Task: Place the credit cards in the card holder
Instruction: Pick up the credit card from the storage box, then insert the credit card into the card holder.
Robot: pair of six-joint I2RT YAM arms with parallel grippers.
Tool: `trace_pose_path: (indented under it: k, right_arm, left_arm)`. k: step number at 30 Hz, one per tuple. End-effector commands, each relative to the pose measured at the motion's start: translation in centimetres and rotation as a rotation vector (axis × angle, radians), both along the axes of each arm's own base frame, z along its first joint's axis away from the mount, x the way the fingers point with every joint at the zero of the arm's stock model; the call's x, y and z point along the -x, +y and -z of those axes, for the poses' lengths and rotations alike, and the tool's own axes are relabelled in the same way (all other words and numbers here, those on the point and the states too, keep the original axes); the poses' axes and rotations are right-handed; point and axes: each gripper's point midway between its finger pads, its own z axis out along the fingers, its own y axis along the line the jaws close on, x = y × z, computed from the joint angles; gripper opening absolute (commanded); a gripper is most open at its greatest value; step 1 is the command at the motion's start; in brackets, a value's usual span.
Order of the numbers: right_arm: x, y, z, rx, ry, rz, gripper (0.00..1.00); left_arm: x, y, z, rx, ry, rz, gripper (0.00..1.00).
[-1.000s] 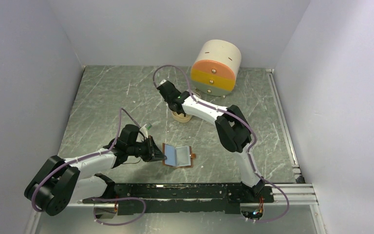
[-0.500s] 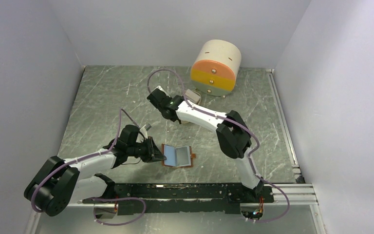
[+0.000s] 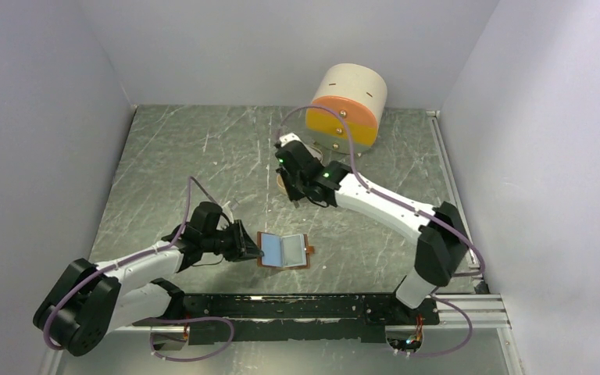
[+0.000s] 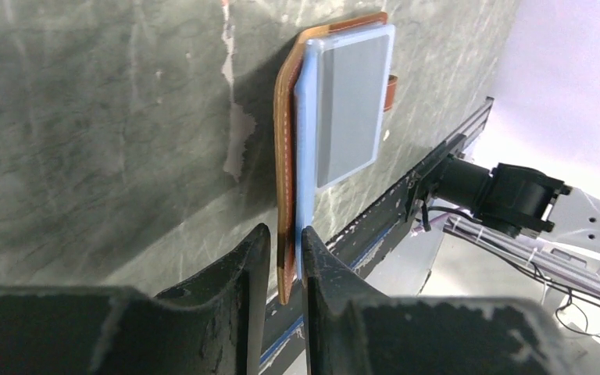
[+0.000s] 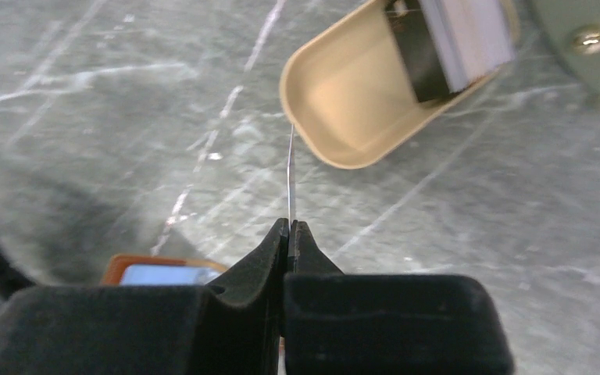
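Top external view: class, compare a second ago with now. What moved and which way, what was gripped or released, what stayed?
The right arm's elbow swung right and nearer the bases; the right gripper, shut on a credit card, moved toward the bases, beside the tray. No grab or release shows. The left gripper, card holder and drawer box stayed put.

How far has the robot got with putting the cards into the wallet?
Done: no card yet; the open card holder's edge lies between the left gripper's slightly parted jaws. In hand: the right gripper pinches a credit card, seen edge-on. Left: slotting that one in, then the cards waiting in the beige tray.
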Motion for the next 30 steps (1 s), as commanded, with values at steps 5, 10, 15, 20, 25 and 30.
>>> trace_pose_path:
  k: [5,10,15,20,25,30]
  right_arm:
    - [5.1,1.4,0.7,-0.407,0.184,-0.014,0.00]
    - [7.2,1.2,2.5,-0.584,0.298,0.010,0.00]
    - [8.5,1.0,4.1,-0.665,0.349,0.042,0.00]
    - [10.2,1.0,5.8,-0.755,0.407,0.036,0.00]
    - [10.6,0.7,7.8,-0.778,0.427,0.065,0.00]
    - [11.1,0.7,9.8,-0.798,0.465,0.085,0.00]
  left_arm:
    - [-0.5,1.1,0.7,-0.082,-0.012,-0.041,0.21]
    - [-0.3,0.8,0.9,-0.064,-0.002,-0.032,0.19]
    - [-0.2,1.0,1.3,-0.073,0.008,-0.037,0.17]
    - [0.1,1.3,1.8,-0.087,0.025,-0.045,0.14]
    - [0.5,1.6,2.8,-0.104,0.052,-0.049,0.09]
    - [1.0,1.7,3.5,-0.102,0.068,-0.050,0.09]
